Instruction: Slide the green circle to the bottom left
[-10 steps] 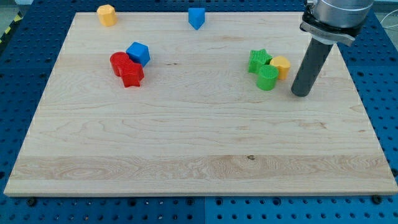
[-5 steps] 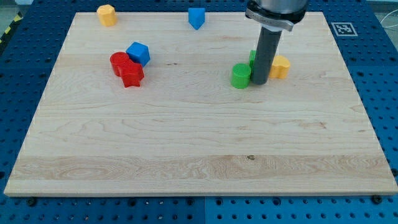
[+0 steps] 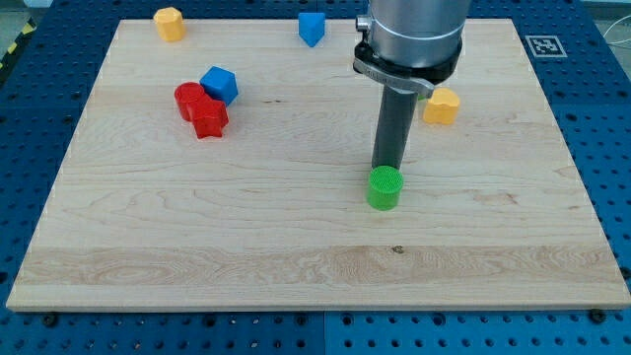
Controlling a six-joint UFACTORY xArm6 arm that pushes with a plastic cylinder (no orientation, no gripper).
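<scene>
The green circle (image 3: 385, 188), a short ribbed cylinder, sits on the wooden board (image 3: 296, 266) a little right of centre. My tip (image 3: 385, 167) is right behind it, touching its upper edge in the view. The rod rises from there to the arm's grey wrist at the view's top. The green star block is hidden behind the rod and wrist.
A yellow block (image 3: 442, 105) lies to the right of the rod. A blue cube (image 3: 219, 83) and two red blocks (image 3: 201, 108) cluster at the upper left. A yellow block (image 3: 169, 23) and a blue block (image 3: 313, 28) sit near the top edge.
My tip swept left from the board's right side, met the green circle, and pushed it away from the green star and yellow block, leftward then down toward the view's bottom.
</scene>
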